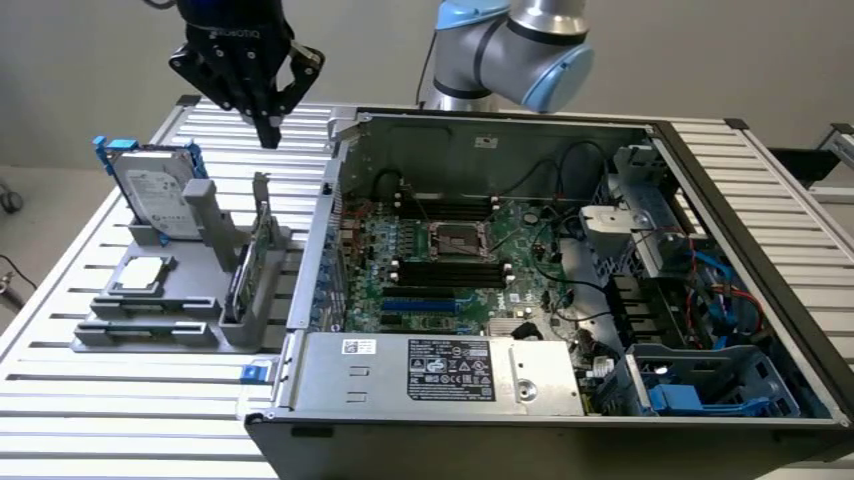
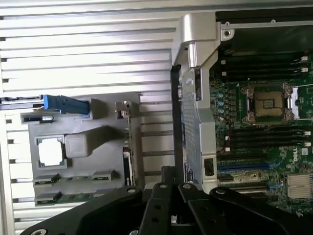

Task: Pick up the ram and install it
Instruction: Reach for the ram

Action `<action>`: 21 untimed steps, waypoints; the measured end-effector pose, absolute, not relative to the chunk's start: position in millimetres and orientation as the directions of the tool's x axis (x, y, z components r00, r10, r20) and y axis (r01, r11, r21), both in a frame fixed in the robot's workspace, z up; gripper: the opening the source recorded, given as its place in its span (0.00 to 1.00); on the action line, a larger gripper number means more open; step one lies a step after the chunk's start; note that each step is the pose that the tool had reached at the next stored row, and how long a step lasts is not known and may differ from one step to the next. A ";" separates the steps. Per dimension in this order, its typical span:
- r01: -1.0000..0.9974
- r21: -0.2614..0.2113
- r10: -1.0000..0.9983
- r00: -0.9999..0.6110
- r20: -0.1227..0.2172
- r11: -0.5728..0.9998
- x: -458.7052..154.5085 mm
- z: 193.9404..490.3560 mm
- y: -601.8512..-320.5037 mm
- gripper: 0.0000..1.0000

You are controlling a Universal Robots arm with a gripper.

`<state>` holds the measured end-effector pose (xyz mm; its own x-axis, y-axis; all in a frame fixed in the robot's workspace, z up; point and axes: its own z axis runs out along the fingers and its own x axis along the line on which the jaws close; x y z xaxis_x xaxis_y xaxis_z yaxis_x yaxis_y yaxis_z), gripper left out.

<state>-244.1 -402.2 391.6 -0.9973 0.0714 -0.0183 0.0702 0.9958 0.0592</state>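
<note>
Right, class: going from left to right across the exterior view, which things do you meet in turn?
Silver hard drive with blue rails → long thin green ram stick standing on edge → square silver processor socket → blue plastic drive bay.

exterior view: high, set back from the computer case (image 1: 400,445), looking down into it | wrist view: close above the case's side wall, facing down | shared: motherboard (image 1: 527,250), grey holder (image 1: 147,338) beside case
</note>
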 end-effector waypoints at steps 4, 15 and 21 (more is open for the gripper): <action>0.070 0.059 0.071 -0.997 -0.018 0.996 -262.1 391.2 -402.9 0.11; 0.070 0.059 0.071 -0.997 -0.018 0.996 -311.8 389.7 -405.8 0.11; 0.070 0.059 0.071 -0.997 -0.015 0.996 -328.1 387.3 -409.7 0.11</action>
<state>-328.1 -409.7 387.3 -0.9973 0.0712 -0.0154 0.0702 0.9958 0.0585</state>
